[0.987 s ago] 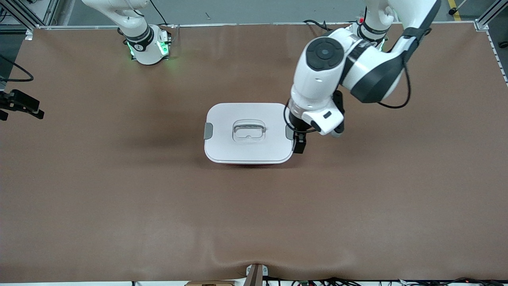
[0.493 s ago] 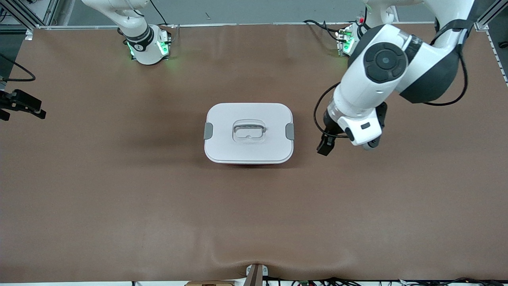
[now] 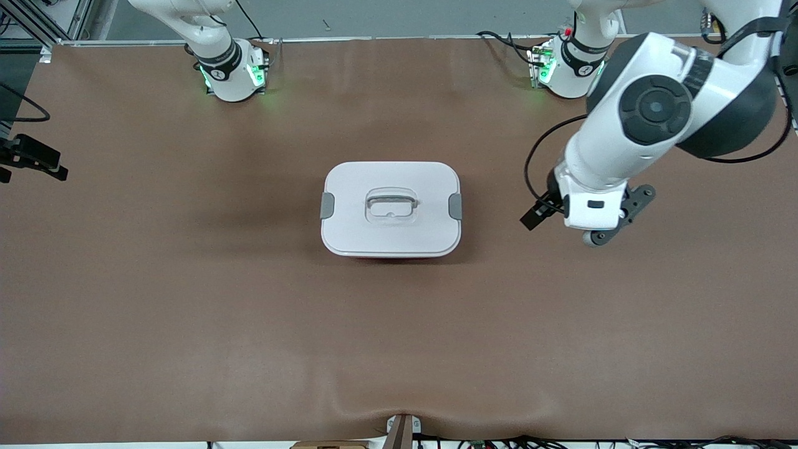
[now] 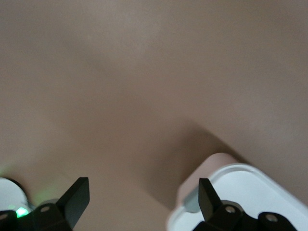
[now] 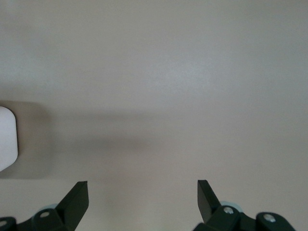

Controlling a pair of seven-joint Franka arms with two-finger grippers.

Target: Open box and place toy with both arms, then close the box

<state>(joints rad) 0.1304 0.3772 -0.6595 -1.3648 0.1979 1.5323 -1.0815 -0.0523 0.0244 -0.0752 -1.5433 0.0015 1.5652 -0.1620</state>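
The box point(image 3: 391, 209) is sitting near the middle of the brown table point(image 3: 187, 312), with its white lid point(image 3: 399, 178) lying flat on it. One grey side clip point(image 3: 326, 205) is showing at the end toward the right arm, and the other clip point(image 3: 456, 206) at the end toward the left arm. Both are lying against the lid's edges. The recessed handle point(image 3: 390, 206) is resting in the centre of the lid. A thin strip of darker colour is showing under the lid's edge that is nearest to the front camera. I am not seeing the toy in any view.

The left gripper point(image 3: 536, 215) is hanging over bare table, beside the box toward the left arm's end, and it is apart from the box. In the left wrist view its two black fingers point(image 4: 77, 197) are standing wide apart with nothing between them, so this gripper is released. A corner of the box point(image 4: 240, 192) is showing in that view near one finger.

The right arm point(image 3: 212, 50) is waiting; in the front view I am seeing its base with the green lights and its gripper's black fingers. In the right wrist view the right gripper point(image 5: 142, 199) is looking down on bare table with its fingers spread apart and holding nothing. A small white edge of the box point(image 5: 7, 137) is showing at the side of that view.
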